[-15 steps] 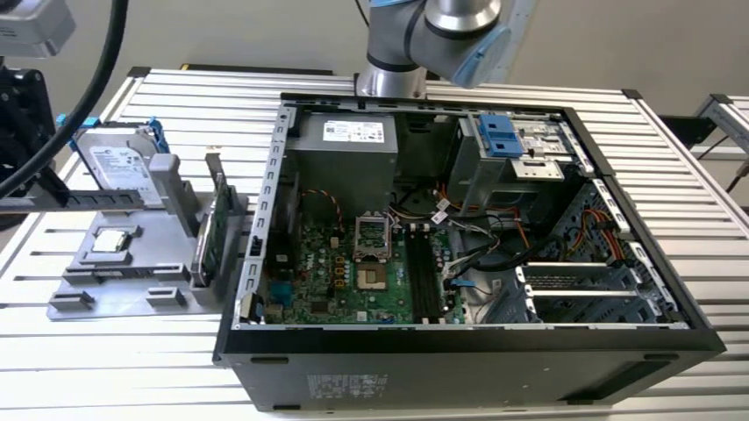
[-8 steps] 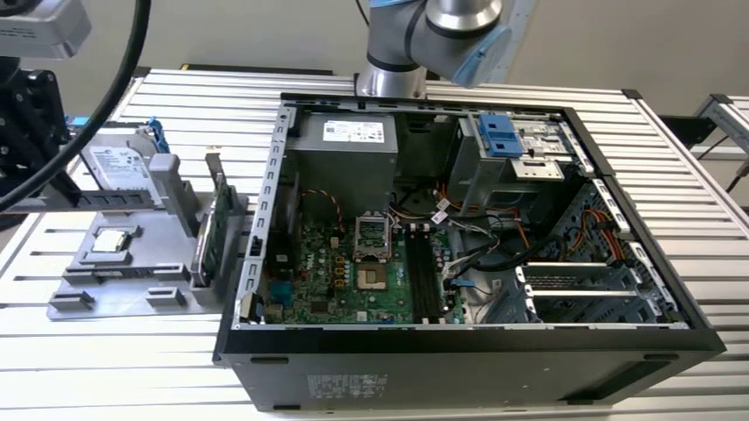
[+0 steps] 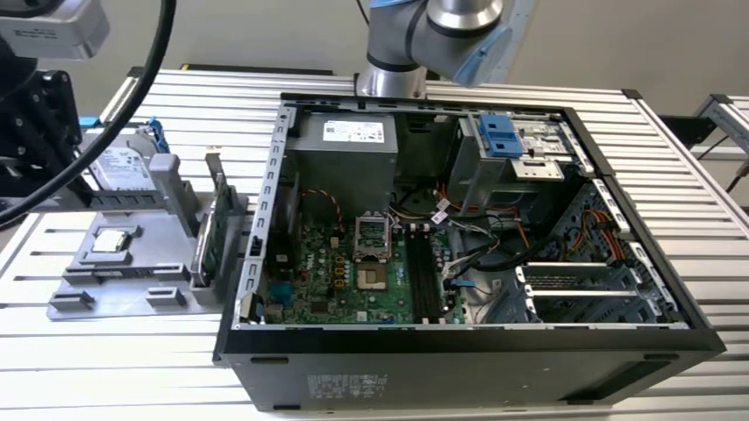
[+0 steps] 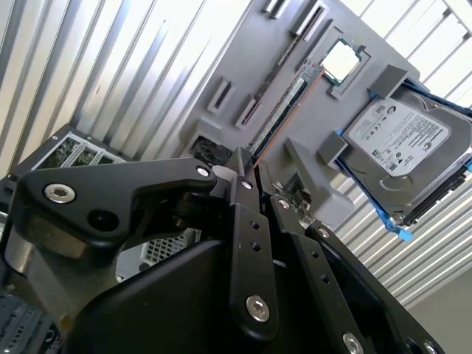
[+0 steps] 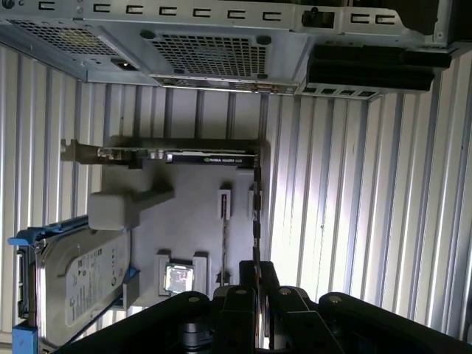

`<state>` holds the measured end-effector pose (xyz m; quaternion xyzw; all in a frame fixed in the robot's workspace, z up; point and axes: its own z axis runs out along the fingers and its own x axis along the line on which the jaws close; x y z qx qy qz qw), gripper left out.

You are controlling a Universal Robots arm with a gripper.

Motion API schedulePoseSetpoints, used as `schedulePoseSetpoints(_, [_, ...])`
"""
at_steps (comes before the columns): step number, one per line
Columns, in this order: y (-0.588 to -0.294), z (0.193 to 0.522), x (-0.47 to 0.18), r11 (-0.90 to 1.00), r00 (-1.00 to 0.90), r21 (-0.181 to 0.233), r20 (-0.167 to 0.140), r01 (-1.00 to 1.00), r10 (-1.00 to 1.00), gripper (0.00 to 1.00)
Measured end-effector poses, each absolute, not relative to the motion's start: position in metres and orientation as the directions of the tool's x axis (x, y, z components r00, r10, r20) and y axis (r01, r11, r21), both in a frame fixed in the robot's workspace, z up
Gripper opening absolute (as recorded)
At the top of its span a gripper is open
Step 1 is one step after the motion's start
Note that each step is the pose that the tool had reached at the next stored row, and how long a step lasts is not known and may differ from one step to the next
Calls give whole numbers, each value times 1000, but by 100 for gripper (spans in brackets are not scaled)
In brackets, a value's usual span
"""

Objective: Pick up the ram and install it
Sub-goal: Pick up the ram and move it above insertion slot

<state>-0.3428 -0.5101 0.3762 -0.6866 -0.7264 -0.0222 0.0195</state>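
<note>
while the ram (image 5: 257, 214) stands edge-on in the grey holder (image 5: 192, 221), the gripper (image 5: 257, 268) clamps its end — jaws clenched.

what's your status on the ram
hand shut on the ram. ram held above gray tray, not yet in case. graphics card upright on the tray.

Open computer case (image 3: 468, 368), hard drive (image 3: 123, 171), grey holder (image 3: 117, 282)
</note>
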Motion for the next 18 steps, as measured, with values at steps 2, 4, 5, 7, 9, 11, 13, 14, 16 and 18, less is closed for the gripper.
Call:
schedulePoseSetpoints(2, [-510,376,-340,56,-56,5,59,998,997,0])
schedulePoseSetpoints(4, [-510,376,-337,56,-56,5,59,998,997,0])
schedulePoseSetpoints(5, [-510,376,-336,56,-56,5,59,998,997,0])
schedulePoseSetpoints(7, [-510,376,-333,56,-56,4,59,998,997,0])
schedulePoseSetpoints(9, [-510,376,-330,56,-56,4,59,998,997,0])
schedulePoseSetpoints(11, [-510,376,-327,56,-56,4,59,998,997,0])
schedulePoseSetpoints(13, [-510,376,-324,56,-56,3,59,998,997,0])
schedulePoseSetpoints(14, [-510,376,-323,56,-56,3,59,998,997,0])
schedulePoseSetpoints(16, [-510,376,-321,56,-56,2,59,998,997,0])
schedulePoseSetpoints(18, [-510,376,-318,56,-56,2,59,998,997,0])
